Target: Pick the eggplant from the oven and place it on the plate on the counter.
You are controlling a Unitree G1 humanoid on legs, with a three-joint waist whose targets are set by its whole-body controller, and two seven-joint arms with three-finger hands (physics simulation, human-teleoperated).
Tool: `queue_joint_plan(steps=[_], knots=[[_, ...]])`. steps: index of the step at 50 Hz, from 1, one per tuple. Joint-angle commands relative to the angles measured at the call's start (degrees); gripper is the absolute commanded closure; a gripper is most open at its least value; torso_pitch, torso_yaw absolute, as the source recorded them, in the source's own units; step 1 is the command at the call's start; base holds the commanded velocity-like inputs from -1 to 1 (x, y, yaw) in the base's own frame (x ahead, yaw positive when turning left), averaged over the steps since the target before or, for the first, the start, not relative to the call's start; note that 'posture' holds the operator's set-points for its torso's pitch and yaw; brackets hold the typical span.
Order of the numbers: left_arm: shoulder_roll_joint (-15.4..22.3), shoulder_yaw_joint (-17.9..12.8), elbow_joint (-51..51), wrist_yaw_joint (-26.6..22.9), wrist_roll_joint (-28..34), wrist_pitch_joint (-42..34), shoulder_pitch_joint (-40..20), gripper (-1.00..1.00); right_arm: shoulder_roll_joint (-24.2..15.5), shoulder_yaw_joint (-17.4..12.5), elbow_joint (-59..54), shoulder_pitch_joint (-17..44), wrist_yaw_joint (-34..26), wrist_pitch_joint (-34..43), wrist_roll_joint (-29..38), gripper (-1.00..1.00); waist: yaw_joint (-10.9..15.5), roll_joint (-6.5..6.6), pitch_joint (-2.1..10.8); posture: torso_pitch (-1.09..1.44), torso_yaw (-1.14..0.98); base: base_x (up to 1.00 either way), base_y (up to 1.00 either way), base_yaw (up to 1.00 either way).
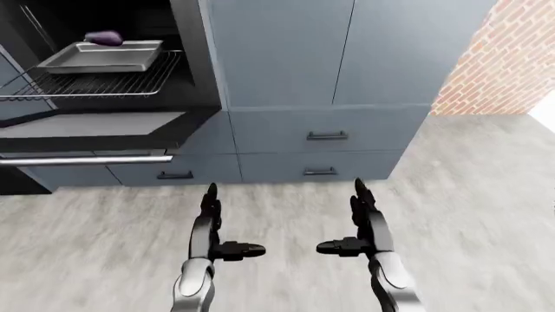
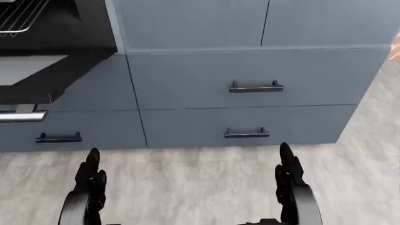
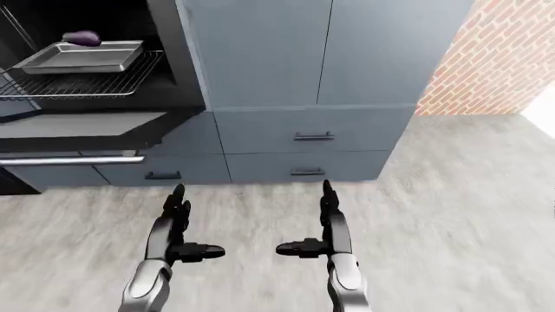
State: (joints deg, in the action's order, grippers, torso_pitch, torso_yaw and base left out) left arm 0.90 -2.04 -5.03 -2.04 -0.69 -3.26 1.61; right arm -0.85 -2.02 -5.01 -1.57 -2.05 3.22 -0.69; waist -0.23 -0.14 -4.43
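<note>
I see the eggplant (image 1: 104, 38) resting at the far edge of a metal tray (image 1: 99, 56) on the pulled-out oven rack (image 1: 95, 83), top left in my left-eye view. My left hand (image 1: 213, 227) and right hand (image 1: 364, 224) hover over the floor (image 1: 468, 195) with fingers spread, holding nothing, well apart from the oven (image 1: 104, 123).

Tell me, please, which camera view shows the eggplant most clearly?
The left-eye view: the eggplant lies whole on the tray's far edge, inside the open oven. The right-eye view shows it too, closer to the picture's edge. The head view misses it.
</note>
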Motion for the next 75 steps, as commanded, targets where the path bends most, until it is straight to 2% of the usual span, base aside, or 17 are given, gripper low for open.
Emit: queue_joint_plan(steps=[1, 3, 5, 8, 21, 32, 35, 42, 52, 56, 58, 60, 65, 67, 70, 71, 75], knots=[[0.34, -0.42, 0.01, 0.73, 0.59, 6.38, -3.76, -1.0, 0.59, 1.94, 13.74, -2.41, 0.43, 3.28, 0.65, -1.0, -0.12, -0.45, 0.05, 0.0, 0.0, 0.0, 0.0, 0.0], [0.16, 0.01, -1.66, 0.78, 0.76, 7.39, -4.04, -1.0, 0.5, 1.29, 11.74, -1.45, 0.1, 2.4, -0.1, -1.0, 0.26, -0.25, 3.47, 0.0, 0.0, 0.0, 0.0, 0.0], [0.37, 0.49, 0.05, 1.12, 1.83, 5.49, -3.72, -1.0, 0.63, 1.32, 12.23, -1.55, 0.05, 2.86, -0.47, -1.0, 0.17, -0.26, 1.05, 0.0, 0.0, 0.0, 0.0, 0.0], [0.24, 0.47, 3.32, 1.66, 2.31, 3.1, -3.38, -1.0, 0.7, 1.4, 13.65, -2.15, 0.02, 3.49, -1.05, -1.0, 0.1, -0.55, 4.4, 0.0, 0.0, 0.0, 0.0, 0.0], [0.94, -0.04, 8.8, 0.43, 3.05, -3.69, -6.56, -1.0, 0.13, 1.03, 17.81, -0.9, -0.2, 7.55, -0.81, -1.0, 0.48, -0.19, 5.17, 0.0, 0.0, 0.0, 0.0, 0.0], [3.52, -1.56, 31.95, -0.27, 4.06, -33.9, -19.32, -1.0, -2.6, -2.44, 39.24, 13.29, 0.28, 38.12, -0.25, -1.0, 0.54, 0.0, 6.56, 0.0, 0.0, 0.02, 0.0, 0.0], [4.49, -3.37, 36.15, 0.64, 3.21, -40.71, -24.51, -1.0, -3.36, -3.53, 43.16, 18.48, 0.95, 45.36, -1.68, -1.0, 0.51, 0.04, 2.24, 0.0, 0.0, 0.46, 0.0, 0.0], [6.06, -4.41, 38.67, 2.28, 0.48, -43.89, -26.57, -1.0, -4.93, -5.07, 46.1, 21.61, 1.13, 49.07, -4.34, -1.0, 0.46, -4.43, 1.38, 0.0, 0.0, 0.75, 0.0, 0.0], [6.13, -3.91, 40.49, 2.13, 0.24, -44.58, -25.58, -1.0, -6.51, -5.55, 46.74, 24.41, 1.76, 50.85, -6.91, -1.0, -0.72, -0.28, 2.98, 0.0, 0.0, 0.86, 0.0, 0.0], [6.24, -3.83, 40.49, 1.9, 0.54, -44.09, -25.35, -1.0, -6.86, -5.68, 47.8, 24.7, 1.74, 51.69, -7.41, -1.0, -0.9, 5.02, 4.8, 0.0, 0.0, 0.94, 0.0, 0.0], [6.08, -3.78, 40.69, 1.67, 0.46, -43.75, -24.84, -1.0, -7.43, -6.89, 48.7, 25.71, 1.63, 53.27, -8.3, -1.0, -0.7, 3.62, 1.02, 0.0, 0.0, 0.95, 0.0, 0.0], [6.16, -3.85, 41.36, 1.48, 0.48, -44.27, -24.82, -1.0, -7.84, -7.3, 49.77, 25.95, 1.83, 54.71, -8.87, -1.0, 0.41, 3.84, 3.05, 0.0, 0.0, 0.95, 0.0, 0.0], [6.19, -4.29, 42.43, 1.15, 0.08, -45.43, -25.19, -1.0, -7.6, -9.67, 52.74, 26.75, 1.92, 58.6, -13.01, -1.0, 1.47, 3.26, 3.24, 0.0, 0.0, 0.95, 0.0, 0.0], [6.29, -4.81, 43.32, 1.21, -0.6, -46.75, -25.79, -1.0, -7.95, -8.95, 54.33, 25.67, 2.25, 58.49, -13.84, -1.0, 1.59, 1.27, 4.14, 0.0, 0.0, 0.0, 0.0, 0.37], [6.75, -5.0, 44.72, 1.33, -0.99, -47.95, -25.83, -1.0, -8.07, -8.37, 54.51, 25.56, 2.43, 57.72, -14.71, -1.0, 1.37, -4.65, 3.87, 0.0, 0.0, 0.0, 0.0, 0.9], [6.81, -5.07, 44.93, 1.29, -1.18, -48.24, -25.85, -1.0, -7.96, -8.74, 56.3, 25.94, 2.69, 59.56, -15.75, -1.0, -0.13, -3.61, 2.08, 0.0, 0.0, 0.0, 0.0, 1.0], [7.17, -5.45, 45.79, 1.16, -2.19, -50.05, -26.66, -1.0, -8.57, -9.09, 57.98, 25.96, 3.04, 60.27, -17.1, -1.0, 0.39, -2.08, 2.58, 0.0, 0.0, 0.0, 0.0, 1.0]])
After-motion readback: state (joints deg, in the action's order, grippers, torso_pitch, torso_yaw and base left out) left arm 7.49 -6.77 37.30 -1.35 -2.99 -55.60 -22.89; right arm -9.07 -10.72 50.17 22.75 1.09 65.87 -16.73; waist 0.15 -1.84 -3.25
